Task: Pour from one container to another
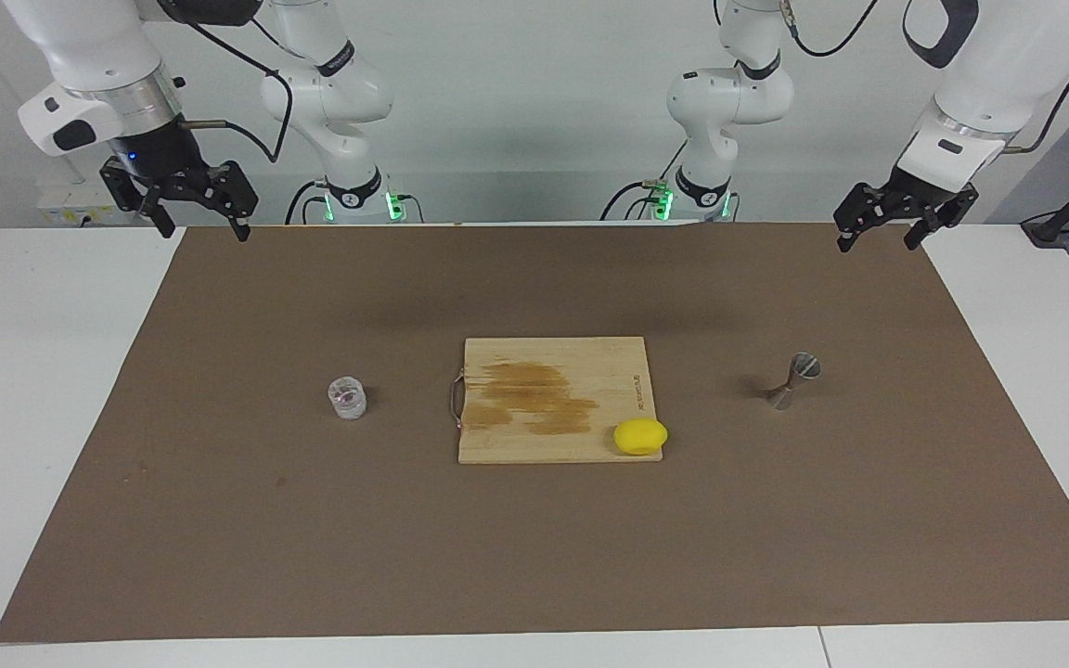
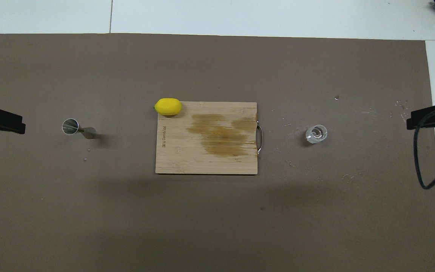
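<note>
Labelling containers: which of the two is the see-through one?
The glass tumbler on the mat toward the right arm's end, beside the board's handle. The jigger toward the left arm's end is grey metal, hourglass-shaped.

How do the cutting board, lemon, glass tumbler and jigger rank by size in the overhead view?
1. cutting board
2. lemon
3. glass tumbler and jigger: they look alike, so unranked.

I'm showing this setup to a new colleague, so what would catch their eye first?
Probably the bright yellow lemon on a corner of the stained wooden cutting board mid-table. Flanking the board on the brown mat stand a glass tumbler toward the right arm's end and a steel jigger toward the left arm's end.
</note>
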You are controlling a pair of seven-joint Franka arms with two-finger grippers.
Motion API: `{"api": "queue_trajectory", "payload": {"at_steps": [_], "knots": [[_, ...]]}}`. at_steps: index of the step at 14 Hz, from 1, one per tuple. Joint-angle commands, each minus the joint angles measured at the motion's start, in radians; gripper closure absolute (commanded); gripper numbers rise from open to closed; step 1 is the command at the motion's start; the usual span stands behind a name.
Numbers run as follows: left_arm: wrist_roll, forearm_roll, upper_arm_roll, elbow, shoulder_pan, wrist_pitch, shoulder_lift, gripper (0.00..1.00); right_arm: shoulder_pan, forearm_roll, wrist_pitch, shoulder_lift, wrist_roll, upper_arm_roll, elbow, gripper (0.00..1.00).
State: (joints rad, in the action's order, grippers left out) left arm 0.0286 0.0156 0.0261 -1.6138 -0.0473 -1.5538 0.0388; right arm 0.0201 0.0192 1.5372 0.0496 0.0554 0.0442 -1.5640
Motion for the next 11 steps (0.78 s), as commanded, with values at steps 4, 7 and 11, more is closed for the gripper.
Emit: {"api": "queue_trajectory", "payload": {"at_steps": [4, 7, 11], "knots": [[-0.009, 0.012, 0.005, -0.012, -0.005, 0.011, 0.016, 0.0, -0.006, -0.021, 0.008, 0.03, 0.02, -0.004, -0.041, 0.0], [-0.007, 0.012, 0.005, -0.011, -0.016, 0.009, 0.016, 0.0, -0.006, -0.021, 0.011, 0.03, 0.057, -0.004, -0.041, 0.0], [-0.003, 0.012, 0.005, -0.011, -0.014, 0.011, 0.018, 0.0, -0.009, -0.021, 0.003, 0.032, 0.057, -0.003, -0.042, 0.0]]}}
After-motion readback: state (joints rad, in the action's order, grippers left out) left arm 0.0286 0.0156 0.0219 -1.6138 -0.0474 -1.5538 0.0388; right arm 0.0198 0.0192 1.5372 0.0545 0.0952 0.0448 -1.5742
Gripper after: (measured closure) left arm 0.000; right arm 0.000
